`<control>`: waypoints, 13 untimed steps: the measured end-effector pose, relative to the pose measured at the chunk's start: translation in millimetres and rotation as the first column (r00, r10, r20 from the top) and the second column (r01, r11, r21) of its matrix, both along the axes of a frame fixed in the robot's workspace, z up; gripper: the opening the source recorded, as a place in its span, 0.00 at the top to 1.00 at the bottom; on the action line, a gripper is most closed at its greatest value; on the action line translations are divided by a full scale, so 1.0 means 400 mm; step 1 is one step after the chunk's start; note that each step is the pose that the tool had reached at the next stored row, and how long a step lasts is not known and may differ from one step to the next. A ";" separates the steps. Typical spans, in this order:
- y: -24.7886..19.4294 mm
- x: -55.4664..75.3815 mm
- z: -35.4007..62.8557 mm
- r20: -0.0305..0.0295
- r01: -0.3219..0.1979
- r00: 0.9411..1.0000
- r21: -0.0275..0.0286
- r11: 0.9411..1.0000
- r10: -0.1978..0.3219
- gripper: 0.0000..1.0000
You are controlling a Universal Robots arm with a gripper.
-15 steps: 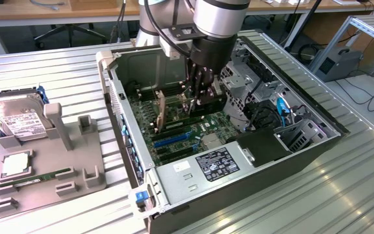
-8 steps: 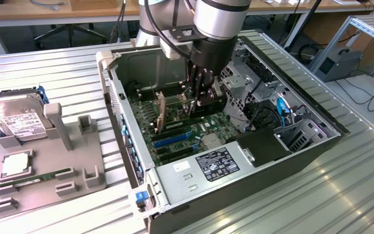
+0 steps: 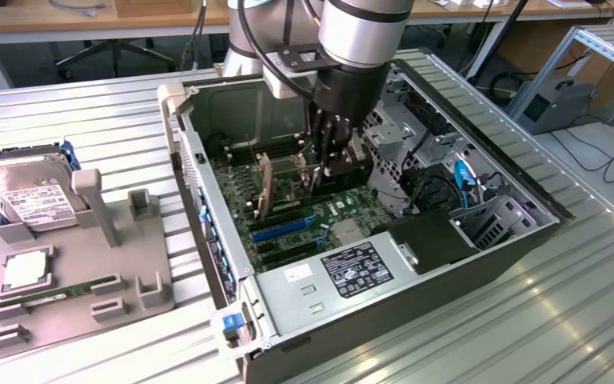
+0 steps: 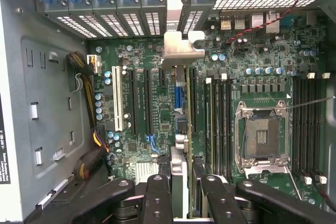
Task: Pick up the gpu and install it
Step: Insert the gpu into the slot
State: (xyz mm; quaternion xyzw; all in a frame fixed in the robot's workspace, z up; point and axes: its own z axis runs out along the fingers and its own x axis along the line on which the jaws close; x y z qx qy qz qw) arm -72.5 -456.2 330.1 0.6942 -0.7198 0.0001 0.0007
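gpu (image 3: 265, 186) | brownish card, pale bracket | upright on edge | over motherboard slots

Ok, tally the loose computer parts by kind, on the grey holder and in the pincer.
Hard drive: 1
RAM stick: 1
Processor chip: 1
gpu, in the pincer: 1
Total: 4

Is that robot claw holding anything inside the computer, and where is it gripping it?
Yes: the gripper holds the gpu, pinched by its upper edge, standing on edge over the motherboard.
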 end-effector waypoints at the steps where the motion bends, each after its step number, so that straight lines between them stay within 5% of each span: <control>1: -0.001 0.000 -0.001 0.000 0.000 1.000 0.000 1.000 0.000 0.73; 13: -0.007 0.000 -0.007 0.000 0.000 1.000 0.000 1.000 0.000 0.73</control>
